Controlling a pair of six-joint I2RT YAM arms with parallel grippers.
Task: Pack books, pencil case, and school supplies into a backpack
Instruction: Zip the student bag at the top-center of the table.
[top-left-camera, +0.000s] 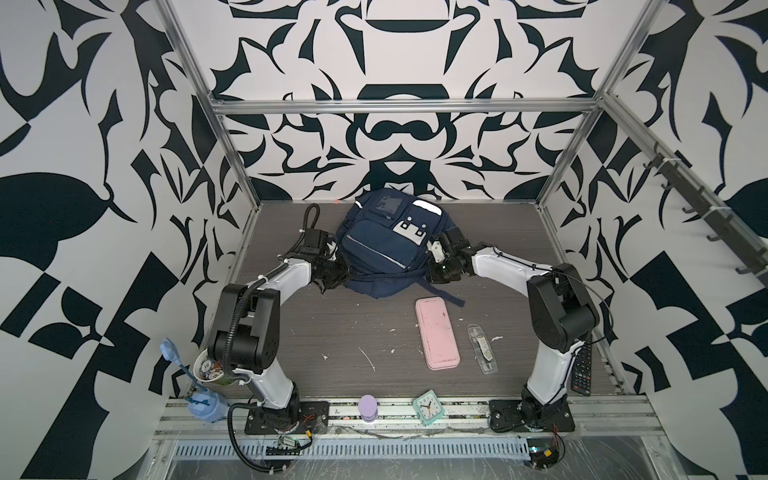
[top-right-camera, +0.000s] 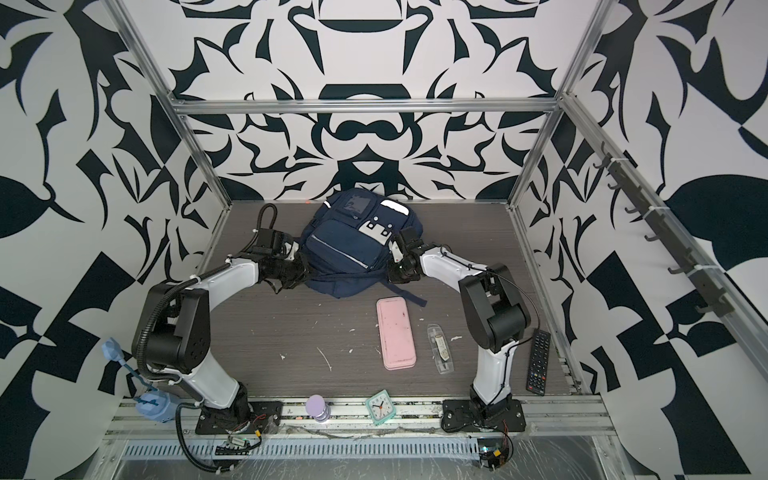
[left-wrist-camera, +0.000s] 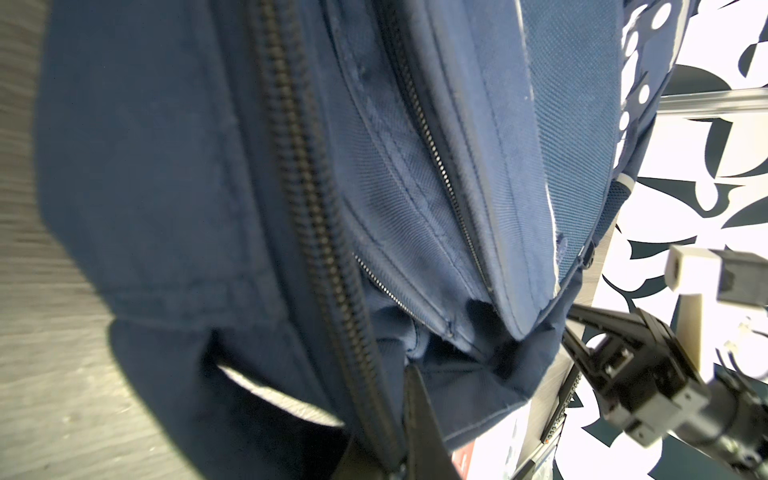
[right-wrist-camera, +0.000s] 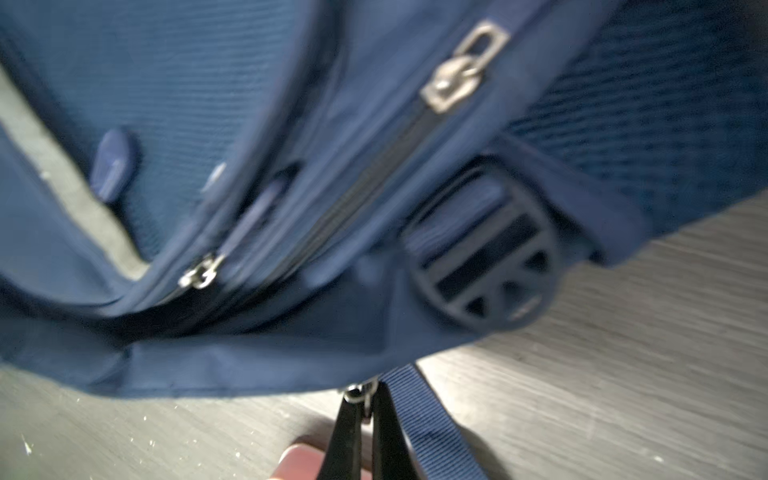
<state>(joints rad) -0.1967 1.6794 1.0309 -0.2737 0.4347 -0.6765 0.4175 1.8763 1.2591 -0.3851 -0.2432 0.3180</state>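
While the closed right pincer (right-wrist-camera: 365, 395) grips a small silver zip pull (right-wrist-camera: 356, 390) on the navy backpack (top-left-camera: 386, 245), and the closed left pincer (left-wrist-camera: 409, 374) seems to pinch its fabric, the pull could slip or the bag could drag. The pencil case (top-left-camera: 437, 333) and supplies packet (top-left-camera: 482, 348) lie on the counter (top-left-camera: 332, 324).

grey table (top-left-camera: 311, 324) carries backpack (top-left-camera: 382, 249), pencil case (top-left-camera: 437, 333), school supplies (top-left-camera: 482, 347), remote (top-left-camera: 582, 368).

"Are the two built alike?"

"Yes. The left arm (top-left-camera: 291, 272) and the right arm (top-left-camera: 498, 262) have glossy white shells, chunky black joint housings and black base plates (top-left-camera: 257, 419)."

"Any cabling?"

"A ribbed black hose (top-left-camera: 232, 328) runs along the left one. The right hand (right-wrist-camera: 365, 411) has thin, black, tapered fingers (right-wrist-camera: 349, 432)."
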